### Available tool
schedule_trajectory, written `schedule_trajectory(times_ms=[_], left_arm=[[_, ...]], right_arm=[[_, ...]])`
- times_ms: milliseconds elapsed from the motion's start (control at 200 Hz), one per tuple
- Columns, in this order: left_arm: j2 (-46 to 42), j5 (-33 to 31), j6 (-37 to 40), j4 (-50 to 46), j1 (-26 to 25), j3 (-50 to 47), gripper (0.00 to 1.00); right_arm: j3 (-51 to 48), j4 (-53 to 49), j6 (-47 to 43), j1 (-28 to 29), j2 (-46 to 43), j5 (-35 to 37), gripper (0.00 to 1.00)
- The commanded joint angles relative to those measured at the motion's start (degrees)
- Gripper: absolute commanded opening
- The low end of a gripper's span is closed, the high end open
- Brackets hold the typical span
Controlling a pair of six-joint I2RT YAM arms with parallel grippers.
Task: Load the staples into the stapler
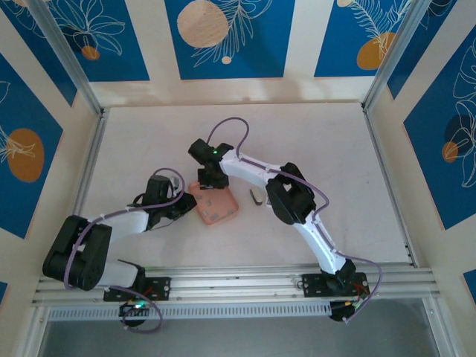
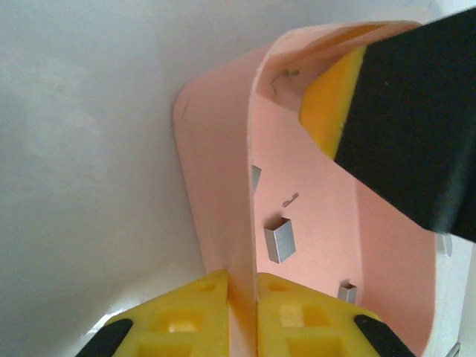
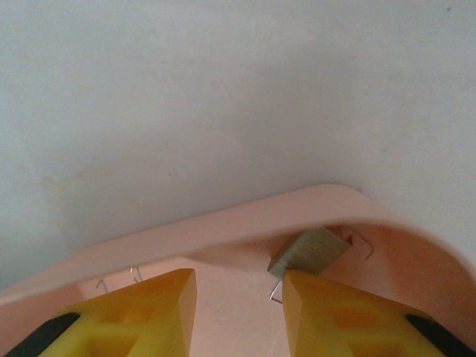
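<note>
Pink tray [image 2: 216, 163] clamped in your left gripper [image 2: 242, 288]; right gripper [image 3: 238, 281] gapes empty, staples [image 3: 312, 251] beside its fingertip: centre, then pinch.

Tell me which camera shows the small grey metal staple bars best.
Left wrist: several small grey metal staple bars lie sharp inside the shallow salmon-pink tray. Right wrist shows one block by the rim. Top view: too small to tell.

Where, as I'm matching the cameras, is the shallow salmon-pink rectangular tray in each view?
Top external: shallow salmon-pink rectangular tray sits just left of mid-frame.
Left wrist: tray runs from bottom centre to upper right.
Right wrist: tray rim arcs across the lower half.
Shared landmark: white tabletop bordering the tray.
</note>
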Motion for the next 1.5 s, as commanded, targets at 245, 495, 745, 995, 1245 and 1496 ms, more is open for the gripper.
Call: schedule_trajectory(times_ms=[245, 495, 745, 995, 1245, 1496], left_arm=[[-2.0, 0.3, 6.3, -10.2, -0.1, 4.0, 0.13], [-1.7, 0.4, 11.9, -15.8, -0.2, 8.1, 0.14], [-3.0, -0.2, 14.0, -20.4, -0.1, 10.6, 0.37], [-11.0, -6.9, 12.3, -21.8, 0.1, 7.6, 0.46], [-16.0, -10.5, 10.4, -21.8, 0.9, 4.4, 0.47], [-16.1, -9.9, 10.1, -21.6, 1.4, 3.9, 0.46]], right_arm=[[-14.8, 6.0, -9.4, 1.3, -15.3, -7.0, 0.38], [-21.0, 8.4, -16.3, 4.0, -19.5, -11.0, 0.38], [-22.1, 10.3, -19.0, 4.6, -20.0, -11.9, 0.39], [-21.3, 0.8, -15.7, 6.5, -20.4, -10.1, 0.39], [-15.6, -4.2, -1.1, 4.0, -15.5, -9.8, 0.38], [-8.3, -7.8, 0.9, 4.3, -8.7, -10.0, 0.38]])
